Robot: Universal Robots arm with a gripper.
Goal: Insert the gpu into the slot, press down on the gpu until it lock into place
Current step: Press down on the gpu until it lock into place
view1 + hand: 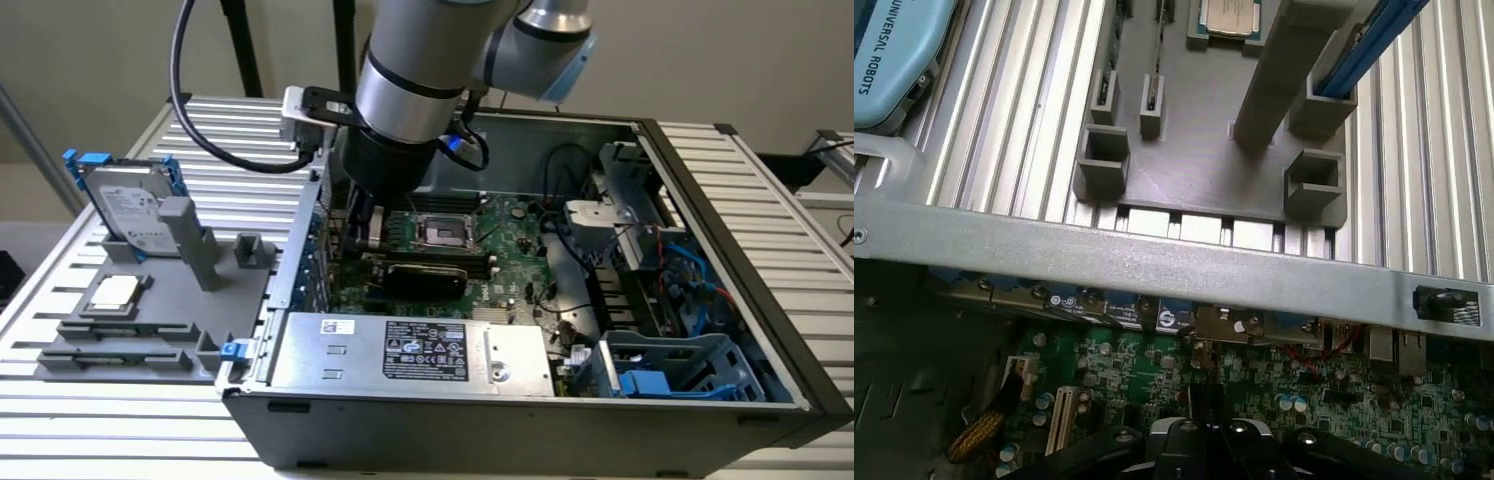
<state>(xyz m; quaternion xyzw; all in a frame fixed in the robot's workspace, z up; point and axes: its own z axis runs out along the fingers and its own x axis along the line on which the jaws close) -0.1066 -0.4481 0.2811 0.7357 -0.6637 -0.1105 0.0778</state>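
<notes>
Indoors, a ribbed metal surface [761,180] is carrying an open computer case [534,425], the arm [894,60] lettered UNIVERSAL ROBOTS, its end effector [1206,442] pinched together.

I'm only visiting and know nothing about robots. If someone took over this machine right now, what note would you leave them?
The hand: shut, low inside the open dark-grey metal computer case, above the green circuit board beside the port-lined wall.
The thin black card and bright-blue slot: I cannot make them out under the arm; the grey plastic holder tray outside has empty sockets.
Done: seating unconfirmed.
Left: card locked in slot, unverified.
</notes>
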